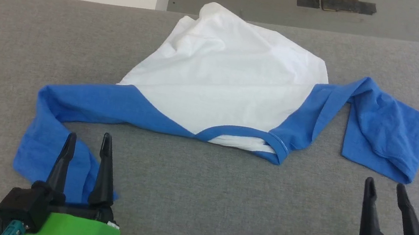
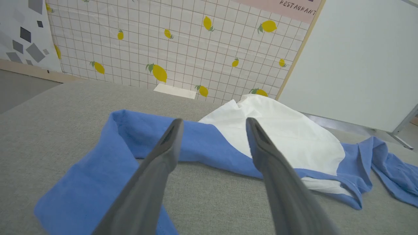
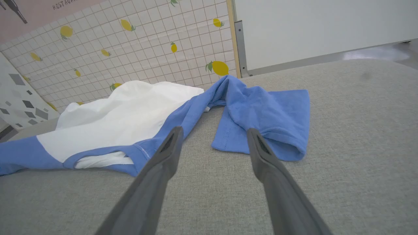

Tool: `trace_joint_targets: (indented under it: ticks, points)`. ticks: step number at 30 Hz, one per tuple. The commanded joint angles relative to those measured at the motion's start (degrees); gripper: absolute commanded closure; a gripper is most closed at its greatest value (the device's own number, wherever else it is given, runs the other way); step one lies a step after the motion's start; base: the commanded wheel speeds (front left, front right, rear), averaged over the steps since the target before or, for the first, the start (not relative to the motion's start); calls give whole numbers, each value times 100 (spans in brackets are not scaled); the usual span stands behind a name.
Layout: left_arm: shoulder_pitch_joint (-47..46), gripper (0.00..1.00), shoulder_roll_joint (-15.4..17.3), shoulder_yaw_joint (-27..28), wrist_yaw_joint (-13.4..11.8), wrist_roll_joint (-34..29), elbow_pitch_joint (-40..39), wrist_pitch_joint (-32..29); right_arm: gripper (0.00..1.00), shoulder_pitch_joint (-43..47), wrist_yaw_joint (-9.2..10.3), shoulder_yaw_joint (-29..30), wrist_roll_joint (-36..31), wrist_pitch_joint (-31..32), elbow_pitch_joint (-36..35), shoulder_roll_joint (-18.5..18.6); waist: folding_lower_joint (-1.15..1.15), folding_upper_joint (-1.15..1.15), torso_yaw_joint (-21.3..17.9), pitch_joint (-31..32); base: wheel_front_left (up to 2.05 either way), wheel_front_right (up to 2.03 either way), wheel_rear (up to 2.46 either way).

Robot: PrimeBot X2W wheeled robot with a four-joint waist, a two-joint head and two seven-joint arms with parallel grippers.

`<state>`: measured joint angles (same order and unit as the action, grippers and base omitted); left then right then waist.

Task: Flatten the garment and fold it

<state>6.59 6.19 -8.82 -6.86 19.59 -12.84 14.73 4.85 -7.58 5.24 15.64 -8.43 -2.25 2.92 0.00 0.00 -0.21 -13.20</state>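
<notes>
Nearest, the left gripper (image 1: 89, 137) hangs over a blue sleeve end, partly hiding it, and the right gripper (image 1: 385, 184) over bare bench (image 1: 195, 207); both jaws stand apart, empty. Beyond, the garment (image 1: 223, 82) sprawls mid-bench, its crumpled hem reaching the far edge.

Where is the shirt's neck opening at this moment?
In the head view the neck opening faces the robot at the near edge of the shirt, on the grey table, roughly midway between the left gripper and right gripper.

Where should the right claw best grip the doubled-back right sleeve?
Likely its free end's near edge, coming from the robot's side: the sleeve folds back toward the open right claw, so that edge lies closest and loose.
</notes>
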Motion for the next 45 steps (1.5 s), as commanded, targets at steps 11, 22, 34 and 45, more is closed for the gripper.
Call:
trace_joint_targets:
  ticks: [11,22,34,45]
  points:
    - [-57,0,-305,196,516,-205,264,27,0,-1131,9,-1024,-661,2419,-206,575,0,0,436,-112,0,0,0]
    - [-285,0,-330,-56,445,78,376,27,0,-2278,9,-2239,-215,4229,475,1918,0,0,1094,-406,0,0,0]
    - [-393,0,-331,-238,360,242,474,27,100,-3151,9,-3243,136,4583,1670,2314,0,0,1367,-476,0,0,0]
    - [-323,0,-331,-120,451,376,563,27,100,-2788,9,-1391,1260,4380,332,1959,0,0,887,-240,0,0,0]
